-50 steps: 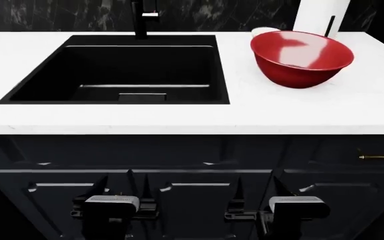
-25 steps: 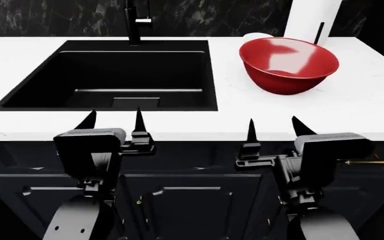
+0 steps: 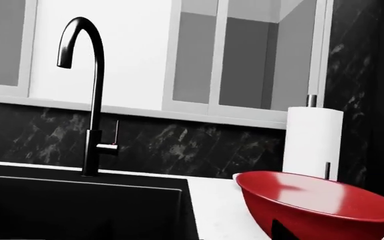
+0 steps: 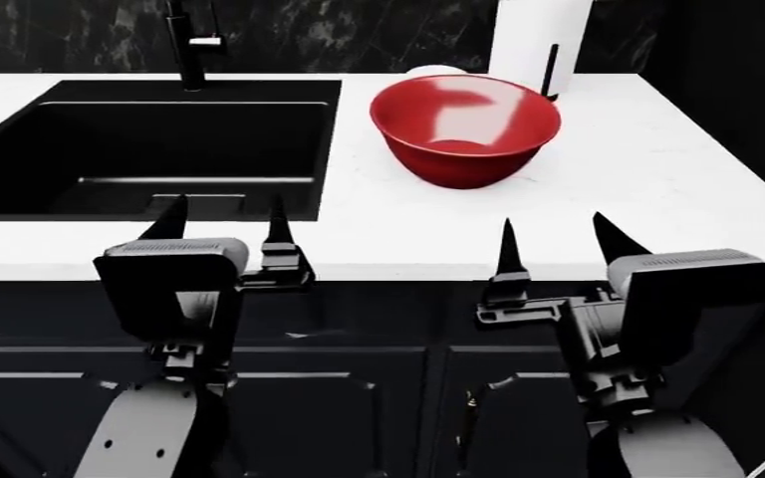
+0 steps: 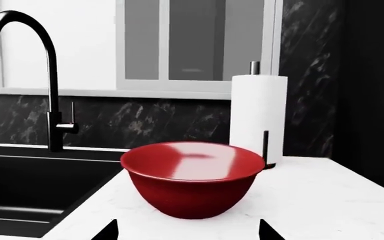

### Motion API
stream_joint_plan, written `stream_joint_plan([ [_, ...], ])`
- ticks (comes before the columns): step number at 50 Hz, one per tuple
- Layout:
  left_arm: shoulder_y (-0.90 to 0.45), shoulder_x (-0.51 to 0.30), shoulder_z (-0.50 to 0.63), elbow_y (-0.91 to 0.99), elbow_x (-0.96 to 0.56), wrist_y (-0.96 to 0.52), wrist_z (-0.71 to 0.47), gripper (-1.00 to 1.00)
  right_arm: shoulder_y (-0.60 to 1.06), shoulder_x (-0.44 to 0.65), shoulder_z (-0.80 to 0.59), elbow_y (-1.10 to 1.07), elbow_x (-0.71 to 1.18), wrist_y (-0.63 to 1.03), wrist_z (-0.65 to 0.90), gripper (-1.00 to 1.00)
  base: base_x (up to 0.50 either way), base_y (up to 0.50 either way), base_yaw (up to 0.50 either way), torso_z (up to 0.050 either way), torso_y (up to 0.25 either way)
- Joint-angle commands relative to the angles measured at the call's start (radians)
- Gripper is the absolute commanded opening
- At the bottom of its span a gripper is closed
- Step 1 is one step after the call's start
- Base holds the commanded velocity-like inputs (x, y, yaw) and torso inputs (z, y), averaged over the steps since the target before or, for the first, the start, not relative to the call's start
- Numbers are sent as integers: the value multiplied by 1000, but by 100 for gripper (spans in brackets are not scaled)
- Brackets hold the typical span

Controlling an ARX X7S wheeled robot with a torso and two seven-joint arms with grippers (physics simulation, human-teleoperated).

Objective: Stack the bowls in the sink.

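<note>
While both arms hang at the counter's (image 4: 648, 169) front edge, left gripper (image 4: 223, 221) and right gripper (image 4: 556, 242) jaws spread empty, the red bowl (image 4: 465, 127) sits at the sink's (image 4: 143, 149) three o'clock, white bowl (image 4: 433, 71) just behind.

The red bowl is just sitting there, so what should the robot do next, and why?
Probably reach the right gripper forward toward the red bowl. The bowl stands on the counter beside the sink, not in it, and nearer the right arm. Both grippers are open and empty at the counter's front edge, and the left gripper sits in front of the sink.
</note>
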Motion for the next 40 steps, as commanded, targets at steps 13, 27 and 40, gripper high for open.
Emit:
stream_joint_plan([
  [13, -2, -19, 51, 18, 12, 18, -48, 100, -1, 15, 1, -51, 20, 19, 23, 100, 0, -500, 0, 0, 0],
  [27, -302, 25, -34, -114, -155, -242, -103, 100, 244, 17, 15, 39, 118, 247, 13, 100, 0, -63, 0, 0, 0],
  [40, -716, 17, -65, -606, -145, -235, -105, 100, 677, 32, -7, 504, 105, 266, -48, 100, 0, 0, 0, 0, 0],
])
